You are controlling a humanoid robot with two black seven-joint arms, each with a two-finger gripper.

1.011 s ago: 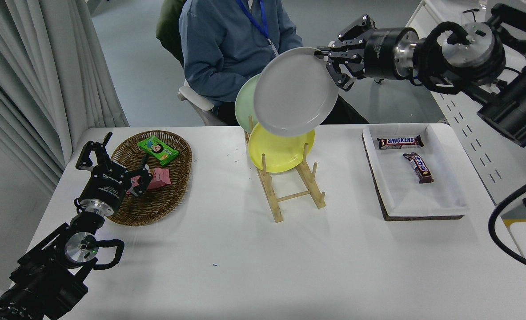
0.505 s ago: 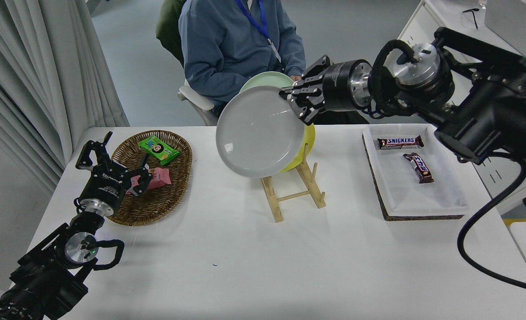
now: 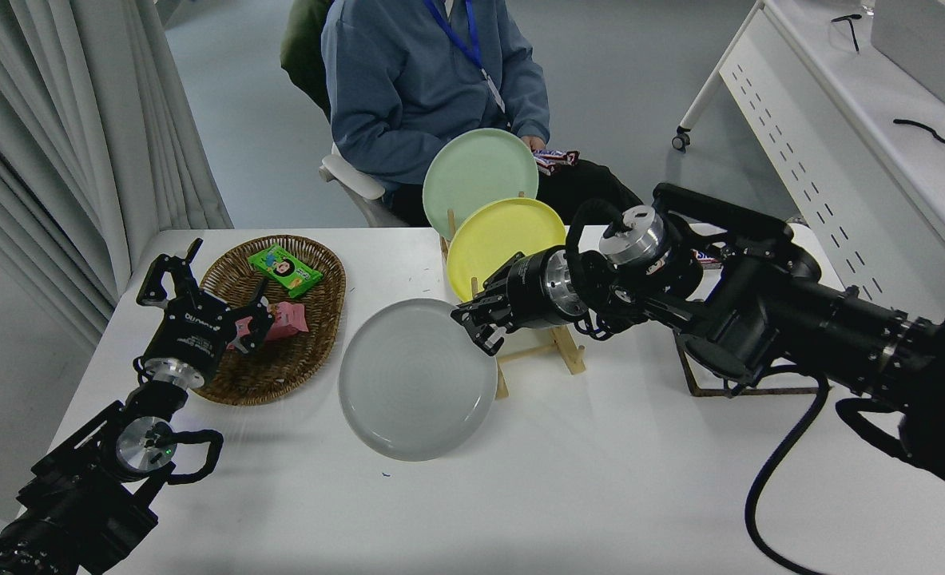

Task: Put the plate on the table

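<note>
The light-grey plate (image 3: 416,380) is held nearly flat, well above the white table (image 3: 520,495), left of the wooden rack. My right gripper (image 3: 476,329) is shut on the plate's right rim. The arm reaches in from the right, across the rack. My left gripper (image 3: 200,295) is parked at the lower left over the basket, open and empty.
A wooden plate rack (image 3: 556,351) holds a yellow plate (image 3: 496,239) and a pale green plate (image 3: 476,172). A wicker basket (image 3: 280,367) with snack packs is at the left. A white tray (image 3: 760,390) is mostly hidden behind my right arm. A person (image 3: 424,80) sits at the far side.
My right gripper has carried the grey plate down and to the left, from in front of the rack's plates to a spot still well above the table. The plate has tipped from upright to nearly flat.
</note>
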